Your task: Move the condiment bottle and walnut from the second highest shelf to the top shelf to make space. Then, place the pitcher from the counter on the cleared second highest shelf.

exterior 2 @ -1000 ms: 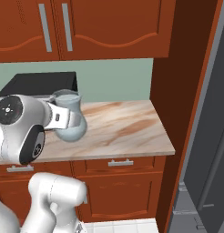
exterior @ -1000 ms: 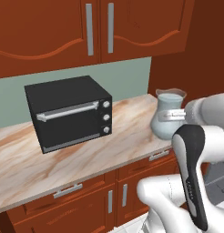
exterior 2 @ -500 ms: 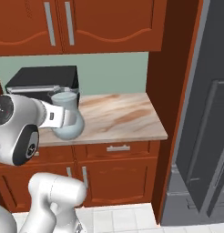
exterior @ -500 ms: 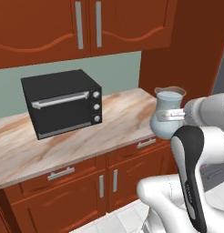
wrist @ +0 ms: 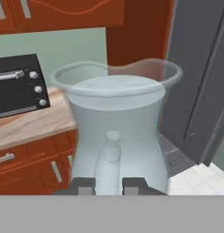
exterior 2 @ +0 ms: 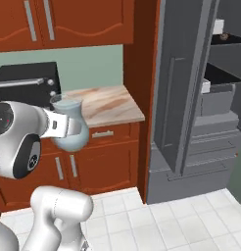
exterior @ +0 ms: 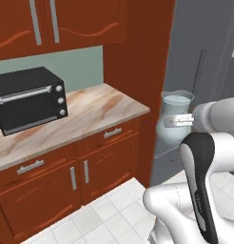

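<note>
The pincer (wrist: 109, 185) is closed on the pitcher (wrist: 117, 132), gripping it low on its near side and holding it upright in the air, off the bench (exterior: 76, 119) and in front of the grey cabinet (exterior 2: 191, 98). On the bench stands a black oven (exterior: 28, 97). In the right base view a small brownish speck sits on the top shelf (exterior 2: 230, 41), possibly the walnut (exterior 2: 224, 36); it is too small to be sure.
</note>
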